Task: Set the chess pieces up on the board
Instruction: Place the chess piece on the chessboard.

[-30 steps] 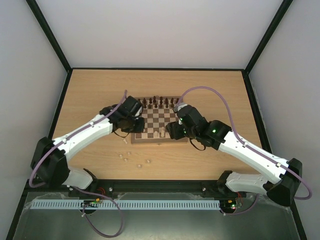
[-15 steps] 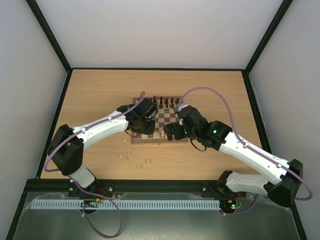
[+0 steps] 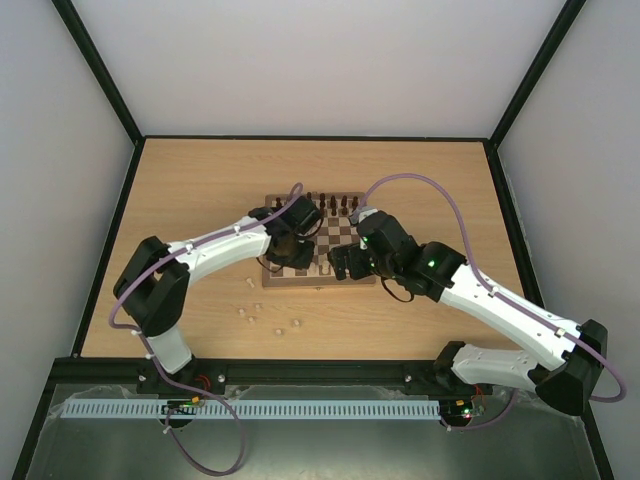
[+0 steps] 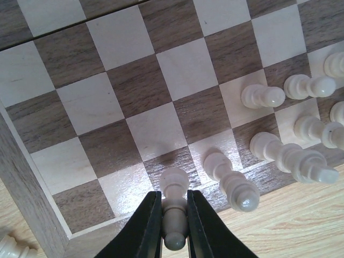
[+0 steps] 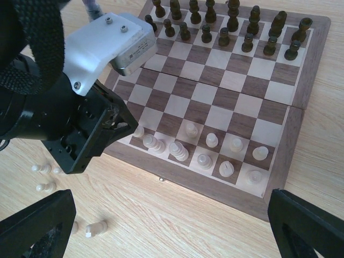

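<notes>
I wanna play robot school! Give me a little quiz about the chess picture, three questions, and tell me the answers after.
1. True or false: the right gripper is shut on a chessman.
2. What does the left gripper hold? A) a pale piece B) a dark bishop C) nothing
3. Fill in near or far: the dark pieces stand on the board's ___ side from the arms.
Key: 1 false, it is open and empty. 2 A. 3 far.

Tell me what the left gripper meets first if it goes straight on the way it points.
Probably the board: the left gripper is shut on a pale piece, which would touch a dark edge-row square first, beside a neighbouring pale piece. Depth is unclear.
</notes>
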